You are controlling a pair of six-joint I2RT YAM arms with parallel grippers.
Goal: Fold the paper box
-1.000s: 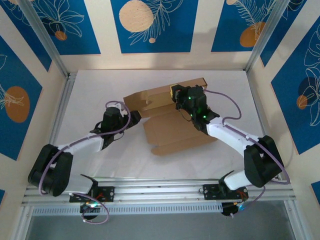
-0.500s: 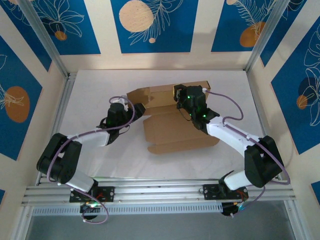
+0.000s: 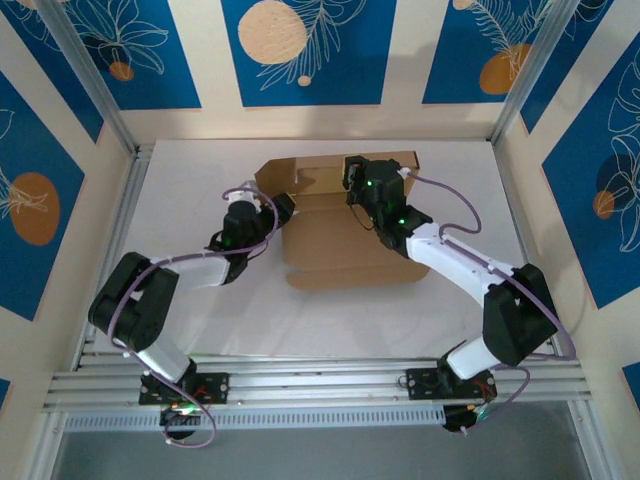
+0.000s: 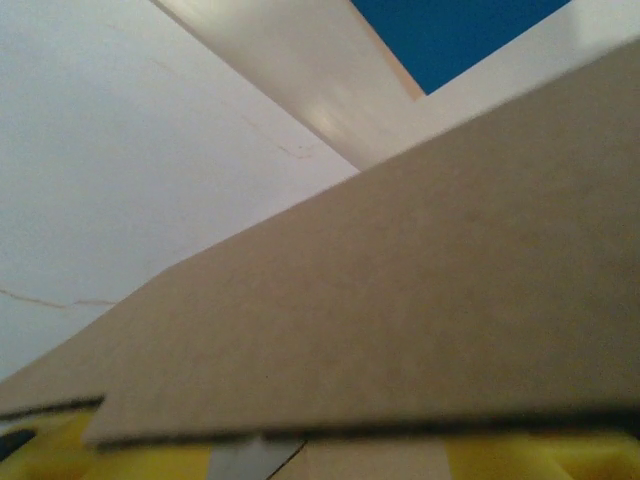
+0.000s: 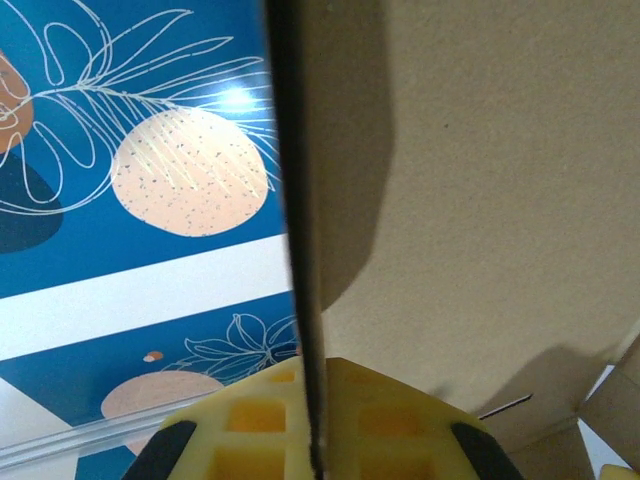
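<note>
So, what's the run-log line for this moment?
task: fold paper box | right gripper: shut on its rear panel | left gripper: at its left side, grip unclear

You have on hand:
- paper box (image 3: 345,240): one, a single brown cardboard piece.
- Arms: two, the left arm (image 3: 190,270) and the right arm (image 3: 460,262).
- Grippers: two, one per arm, the left gripper (image 3: 283,208) and the right gripper (image 3: 352,172).
- purple cables (image 3: 440,188): two, one along each arm.
- table (image 3: 190,170): one.
- blue printed panels (image 3: 300,50): three across the back wall. On each side wall you can probably count three, though the picture's edge cuts them.
</note>
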